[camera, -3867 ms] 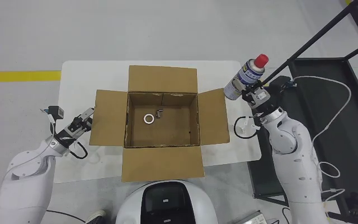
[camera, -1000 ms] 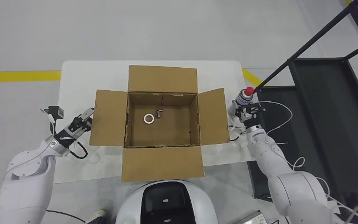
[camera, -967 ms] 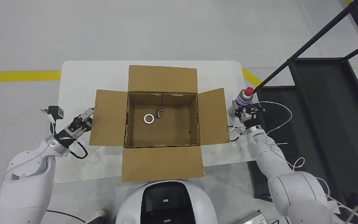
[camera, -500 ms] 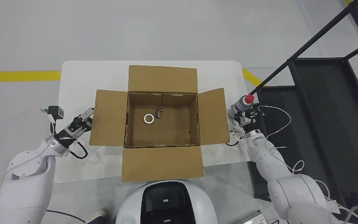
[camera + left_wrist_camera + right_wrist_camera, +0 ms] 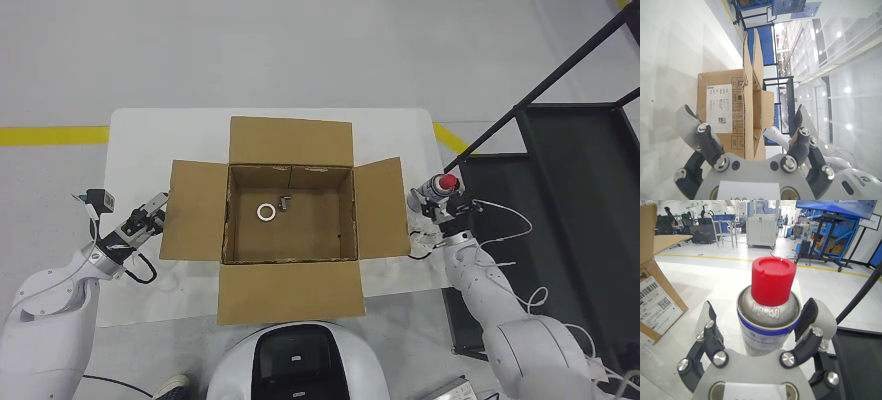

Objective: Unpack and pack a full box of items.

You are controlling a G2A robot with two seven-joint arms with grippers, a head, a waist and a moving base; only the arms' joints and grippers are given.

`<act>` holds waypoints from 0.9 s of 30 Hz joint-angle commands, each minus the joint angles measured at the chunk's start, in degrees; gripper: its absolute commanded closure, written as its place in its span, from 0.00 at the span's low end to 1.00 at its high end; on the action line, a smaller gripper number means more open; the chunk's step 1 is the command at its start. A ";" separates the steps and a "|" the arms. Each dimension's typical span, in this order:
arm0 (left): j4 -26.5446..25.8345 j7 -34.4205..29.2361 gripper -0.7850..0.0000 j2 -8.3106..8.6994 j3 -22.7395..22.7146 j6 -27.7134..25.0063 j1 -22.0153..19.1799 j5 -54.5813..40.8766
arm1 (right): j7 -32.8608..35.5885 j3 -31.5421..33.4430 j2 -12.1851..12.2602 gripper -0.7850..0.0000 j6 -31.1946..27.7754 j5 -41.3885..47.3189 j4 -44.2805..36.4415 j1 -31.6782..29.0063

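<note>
I have the right gripper (image 5: 760, 306) spread loose around the upright red-capped silver spray can (image 5: 772, 283), apparently unpacked onto the white table's (image 5: 140, 140) right edge beside the open cardboard box (image 5: 290, 290); the left gripper (image 5: 742, 111) gapes empty.

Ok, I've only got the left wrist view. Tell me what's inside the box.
Observer: The top view shows a small ring and a small metal part on the floor of the box, near its far wall.
Operator: Now give me the right gripper.
Observer: The right gripper is open, with its fingers either side of a red-capped spray can.
Operator: Place that can for me.
Observer: It stands upright on the robot's right of the box, beside the flap there, near the edge of the table.
</note>
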 commanded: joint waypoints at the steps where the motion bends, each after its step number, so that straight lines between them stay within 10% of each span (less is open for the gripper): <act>1: 0.00 0.00 0.00 0.00 0.00 0.00 0.00 0.00 | -1.81 0.11 0.40 0.00 0.28 -0.28 -0.91 -0.24; 14: 0.00 0.00 0.00 0.00 0.00 0.00 0.00 0.00 | -4.55 3.59 4.59 0.00 0.15 -3.19 -16.86 -6.09; 27: 0.00 0.00 0.00 0.00 0.00 0.00 0.00 0.00 | 23.60 14.23 7.54 0.00 -0.80 4.91 -58.19 -26.04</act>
